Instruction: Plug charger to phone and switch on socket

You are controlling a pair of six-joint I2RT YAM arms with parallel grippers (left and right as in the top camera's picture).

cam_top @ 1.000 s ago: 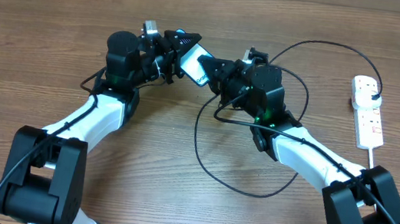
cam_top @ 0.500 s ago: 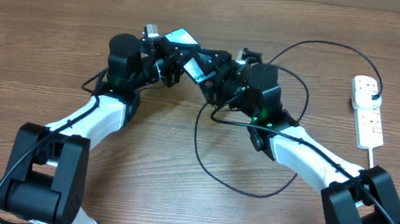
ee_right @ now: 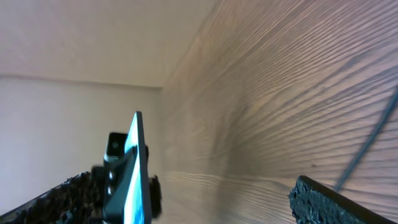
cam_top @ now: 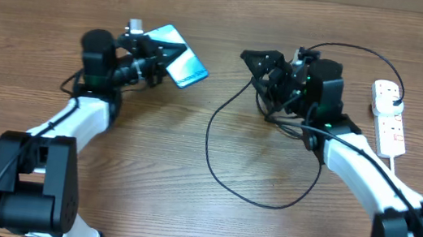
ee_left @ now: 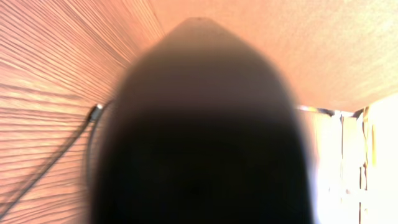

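Note:
The phone, its blue-teal screen facing up, is raised off the table at the back left with my left gripper shut on one long side. A dark blur fills most of the left wrist view. The right wrist view shows the phone edge-on and some way off. My right gripper hangs open and empty to the phone's right, with both pads at the frame's bottom corners. The charger's black cable loops over the table, and its connector tip lies loose. The socket lies far right with a small black plug in it.
A thick white cord runs from the socket toward the front right. The cable's upper loop arcs behind my right arm. A pale wall borders the wooden table at the back.
My right gripper has opened, let go at the phone and drawn back to the right. My left gripper has closed on the phone and carried it left.

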